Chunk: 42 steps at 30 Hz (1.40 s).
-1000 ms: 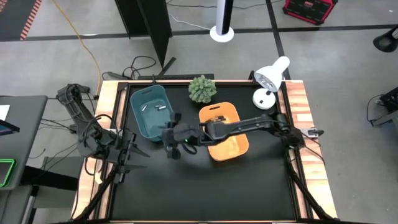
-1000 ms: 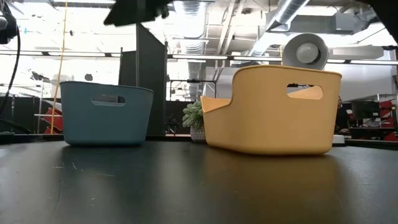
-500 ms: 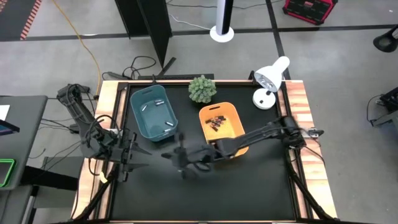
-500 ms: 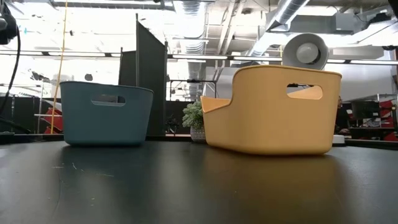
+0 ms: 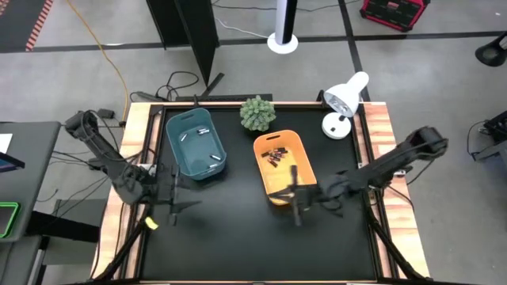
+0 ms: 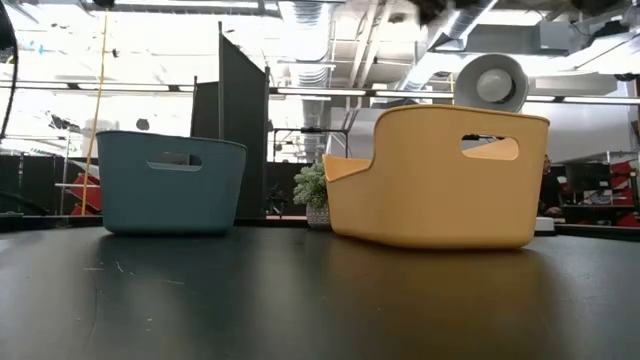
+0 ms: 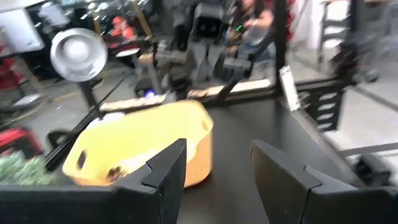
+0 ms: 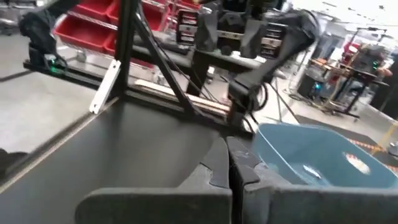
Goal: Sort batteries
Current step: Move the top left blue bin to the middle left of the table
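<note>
Near tabletop's middle, right gripper clenched empty beside orange bin; left gripper spread, near left edge. Could clip bin, spilling dark batteries.

An industrial workshop or robotics lab. A black-topped table with wooden edges stands on a grey concrete floor. Exposed silver ceiling ducts run overhead. Red plastic storage bins fill shelving in the far background, beside dark metal frames and loose cables.
</note>
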Motion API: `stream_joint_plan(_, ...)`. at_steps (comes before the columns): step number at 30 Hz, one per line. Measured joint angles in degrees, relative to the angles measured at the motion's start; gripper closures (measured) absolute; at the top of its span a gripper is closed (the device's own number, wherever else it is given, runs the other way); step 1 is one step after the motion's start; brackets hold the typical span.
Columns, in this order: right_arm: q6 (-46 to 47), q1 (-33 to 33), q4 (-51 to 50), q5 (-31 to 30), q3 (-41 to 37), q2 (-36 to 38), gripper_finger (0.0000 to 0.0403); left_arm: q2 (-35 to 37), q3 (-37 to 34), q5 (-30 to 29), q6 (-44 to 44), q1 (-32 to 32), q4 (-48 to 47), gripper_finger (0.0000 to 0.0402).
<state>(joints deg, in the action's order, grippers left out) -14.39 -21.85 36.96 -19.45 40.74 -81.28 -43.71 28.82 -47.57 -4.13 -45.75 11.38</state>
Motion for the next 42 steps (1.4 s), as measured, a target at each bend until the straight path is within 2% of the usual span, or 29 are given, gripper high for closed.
stream_joint_plan(5,-0.7,-2.8,0.7,-1.9,-10.1,12.9,0.0402,-1.4,-3.2,1.5,1.8,5.8,4.3,0.0231)
stream_joint_plan(9,-1.0,-5.1,0.7,-8.6,-18.5,22.1,0.0403,-1.3,-8.3,9.8,0.7,10.6,13.9,0.0231)
stream_joint_plan(11,-1.0,-5.7,4.0,-9.5,-22.7,26.1,0.0403,-1.2,-10.5,11.7,0.5,12.7,16.9,0.0231)
stream_joint_plan(14,-1.1,-6.7,6.7,-9.2,-28.2,31.4,0.0403,-1.2,-12.7,13.1,1.0,16.0,17.2,0.0231)
stream_joint_plan(18,-0.7,-7.0,6.7,-9.3,-33.5,37.7,0.0403,-1.2,-14.4,19.3,2.2,20.5,17.6,0.0233)
stream_joint_plan(24,-1.1,-6.8,6.8,-9.7,-40.0,48.0,0.0403,1.4,-18.2,26.5,3.8,27.9,17.7,0.0265)
stream_joint_plan(29,-0.4,-6.8,-0.9,-10.8,-40.2,54.8,0.0403,8.7,-20.8,30.6,4.0,31.6,15.7,0.0295)
stream_joint_plan(35,-0.8,-5.8,-7.4,-10.9,-40.3,61.0,0.0403,22.8,-20.9,30.4,4.0,33.0,0.7,0.0329)
stream_joint_plan(42,-0.2,-3.5,-14.0,-11.1,-40.3,67.6,0.0403,38.6,-20.9,30.0,3.7,33.1,-12.0,0.0366)
